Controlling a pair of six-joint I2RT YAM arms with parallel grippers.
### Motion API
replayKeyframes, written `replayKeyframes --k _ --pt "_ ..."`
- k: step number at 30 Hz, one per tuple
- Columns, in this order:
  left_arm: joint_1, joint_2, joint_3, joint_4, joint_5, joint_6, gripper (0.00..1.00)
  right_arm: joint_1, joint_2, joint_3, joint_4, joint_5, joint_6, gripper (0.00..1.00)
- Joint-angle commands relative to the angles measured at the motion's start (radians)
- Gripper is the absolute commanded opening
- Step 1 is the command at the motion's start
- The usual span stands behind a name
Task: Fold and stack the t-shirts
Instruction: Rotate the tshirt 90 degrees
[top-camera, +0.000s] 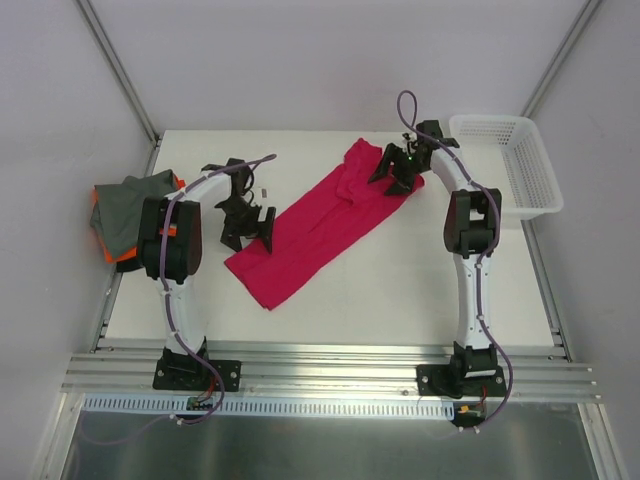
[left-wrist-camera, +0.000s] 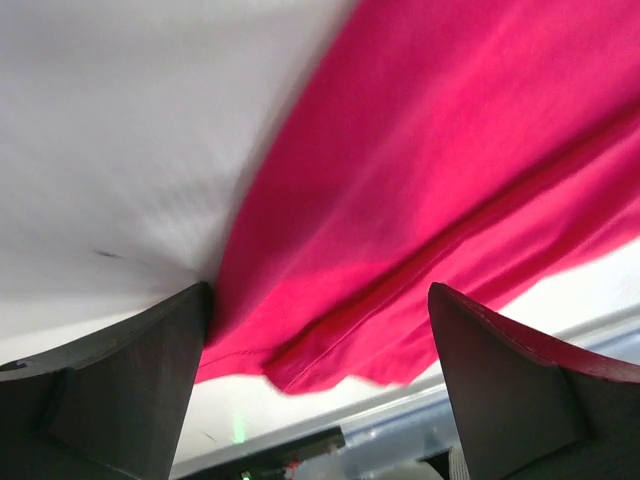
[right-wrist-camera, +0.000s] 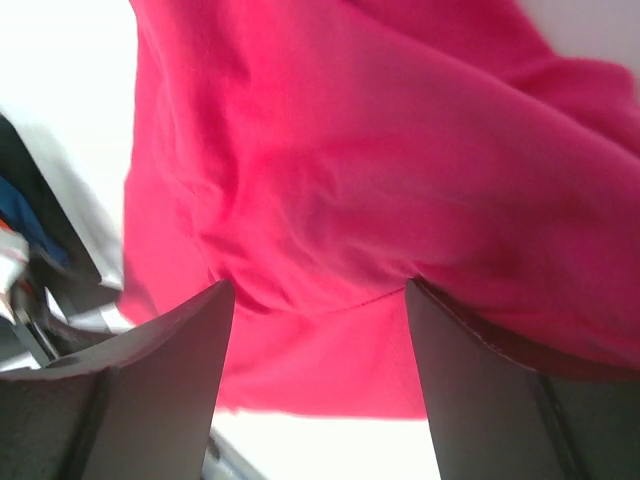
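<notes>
From above, the pink t-shirt (top-camera: 320, 225) lay as a long band on the table (top-camera: 400, 290), its long axis running from the left fingers (top-camera: 266, 226) to the right fingers (top-camera: 403, 180). The left wrist view showed the left fingers spread wide and empty, with the shirt's near corner just ahead between them. The right wrist view showed the right fingers open and empty, with bunched cloth directly beneath.

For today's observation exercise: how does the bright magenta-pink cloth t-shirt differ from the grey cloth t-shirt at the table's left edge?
The bright magenta-pink cloth t-shirt lies stretched out diagonally mid-table; the grey cloth t-shirt sits in a compact heap. The magenta-pink one rests on the bare white table, the grey one on orange cloth. Both are soft fabric.
</notes>
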Motion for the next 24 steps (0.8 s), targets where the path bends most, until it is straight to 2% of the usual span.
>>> replayKeyframes --k 1,7,14,18,24 --pt "-0.025 -0.069 -0.055 -0.084 0.076 0.01 0.9 -0.02 0.063 0.128 0.061 0.007 0.024 0.74" --pt "-0.069 -0.11 -0.141 -0.084 0.091 0.006 0.9 -0.023 0.119 0.209 0.129 -0.012 0.078 0.74" --pt "-0.223 -0.155 -0.175 -0.075 0.107 -0.003 0.91 -0.02 0.169 0.257 0.205 -0.034 0.148 0.73" --pt "-0.328 -0.16 -0.168 -0.065 0.08 -0.003 0.92 0.0 0.203 0.283 0.245 -0.054 0.194 0.73" --pt "-0.385 -0.106 -0.091 -0.064 0.051 0.004 0.93 0.036 0.232 0.321 0.302 -0.072 0.256 0.73"
